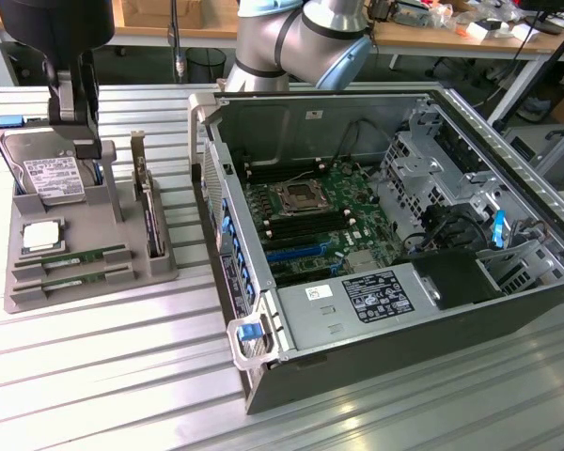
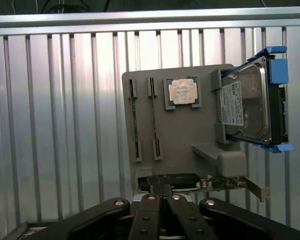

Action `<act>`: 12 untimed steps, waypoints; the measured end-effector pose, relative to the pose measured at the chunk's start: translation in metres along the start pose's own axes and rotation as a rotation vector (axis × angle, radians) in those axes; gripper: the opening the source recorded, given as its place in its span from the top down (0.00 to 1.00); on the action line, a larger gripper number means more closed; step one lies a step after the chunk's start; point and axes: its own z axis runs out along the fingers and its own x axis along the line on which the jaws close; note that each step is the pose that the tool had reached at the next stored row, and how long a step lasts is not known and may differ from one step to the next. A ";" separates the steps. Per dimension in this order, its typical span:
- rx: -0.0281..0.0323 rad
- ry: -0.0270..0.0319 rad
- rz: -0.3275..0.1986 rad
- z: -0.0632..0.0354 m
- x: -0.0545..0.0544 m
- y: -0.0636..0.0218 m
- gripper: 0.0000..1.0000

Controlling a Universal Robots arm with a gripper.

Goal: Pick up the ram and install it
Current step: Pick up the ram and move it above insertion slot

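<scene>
My pincer shut, empty. Ram at 6 o'clock of processor chip, exterior view. Probably light, stiff, fragile; pinch bare long edges mid-length.

Shiny ribbed metal table, matt grey plastic holder, green circuit-board ram.

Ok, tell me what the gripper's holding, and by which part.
Nothing. The gripper is shut with nothing between its fingers; both ram sticks lie in the tray.
</scene>
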 end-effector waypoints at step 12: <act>0.0018 -0.0033 0.072 0.0010 0.000 -0.0001 0.89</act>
